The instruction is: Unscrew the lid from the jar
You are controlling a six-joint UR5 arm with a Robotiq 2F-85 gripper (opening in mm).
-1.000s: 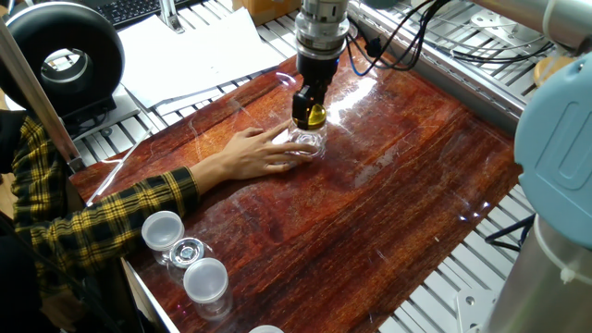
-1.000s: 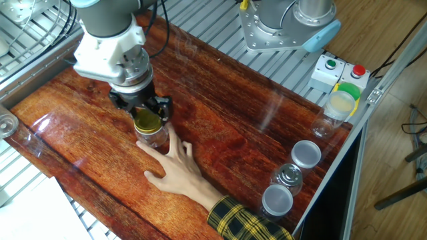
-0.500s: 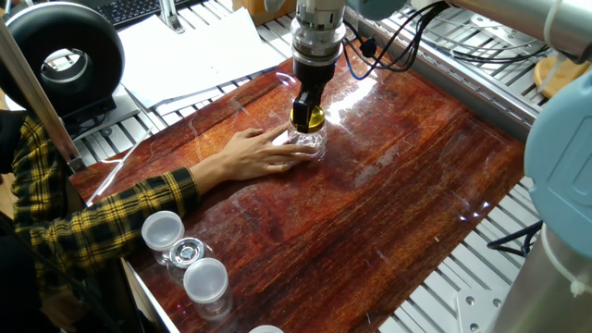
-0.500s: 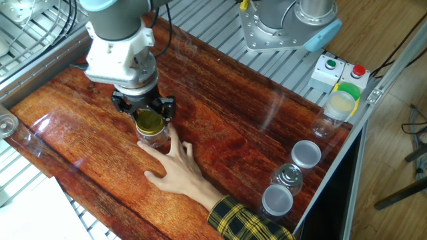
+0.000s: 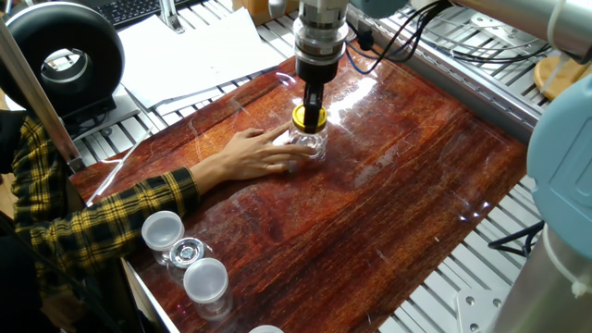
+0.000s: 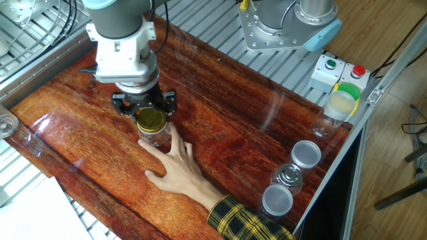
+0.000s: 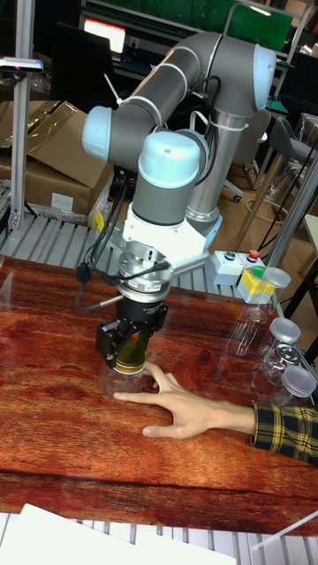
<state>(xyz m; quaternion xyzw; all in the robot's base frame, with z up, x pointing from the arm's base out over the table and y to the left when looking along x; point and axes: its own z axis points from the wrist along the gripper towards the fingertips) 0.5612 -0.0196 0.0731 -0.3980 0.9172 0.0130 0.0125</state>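
On the red-brown wooden table point(image 5: 398, 194), toward its far side, the gripper point(image 5: 310, 115) comes straight down over the jar point(image 5: 308, 141), jaws closed on the lid point(image 5: 310, 117), and the yellow-gold disc now shows more plainly than half a second ago. Back then it was half hidden between the fingers; now it reads as a bright ring around the tip, and the wrist has turned a little further. In the other fixed view the gripper point(image 6: 149, 117) has rotated too: the black finger blocks sit more squarely left and right of the lid point(image 6: 151, 119), and the arm housing above has shifted slightly rightward across the board. A person's hand point(image 5: 248, 154) in a yellow plaid sleeve stays flat on the wood, fingertips touching the clear glass, holding it where it was.

One fixed view gives the jar standing upright just beside the hand, with three white-capped cups point(image 5: 184, 255) at the near-left corner. The other fixed view looks down on the lid's top face and picks up what that one misses: a button box point(image 6: 339, 73) with green and red buttons, and a white-lidded container point(image 6: 341, 101) at the right edge. The tall fixed view shows the gripper point(image 7: 132, 346) from the front with the whole grey UR5 arm point(image 7: 181, 106) arching behind it, the lid point(image 7: 131, 355) clamped low between the fingers, though the glass below is hard to make out there.
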